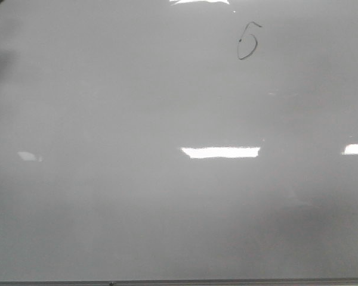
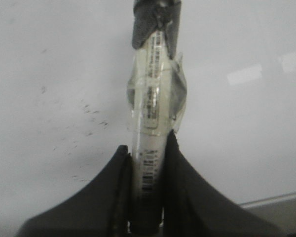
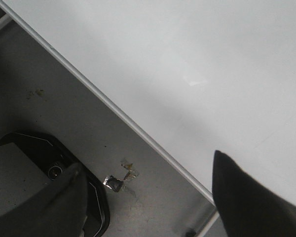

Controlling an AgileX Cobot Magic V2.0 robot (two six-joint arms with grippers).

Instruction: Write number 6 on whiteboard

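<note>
The whiteboard (image 1: pixel 137 208) fills the front view, glossy pale grey with a thin dark edge strip along the bottom. A small thin dark number 6 (image 1: pixel 247 42) is drawn at its upper right, with a hooked top stroke and a closed lower loop. A dark bit of a gripper shows at the top left corner of the front view. In the left wrist view my left gripper (image 2: pixel 148 148) is shut on a pale marker pen (image 2: pixel 152 94) wrapped in clear tape, dark cap end away from the fingers, over the whiteboard (image 2: pixel 49 59). My right gripper (image 3: pixel 148 173) is open and empty over the whiteboard's edge (image 3: pixel 113 106).
Bright rectangular light reflections (image 1: pixel 221 152) lie on the board. Faint dark specks (image 2: pixel 91 116) mark the board near the pen. Beside the board, the right wrist view shows grey floor, a black-edged base (image 3: pixel 96 197) and a small scrap of tape (image 3: pixel 116 181).
</note>
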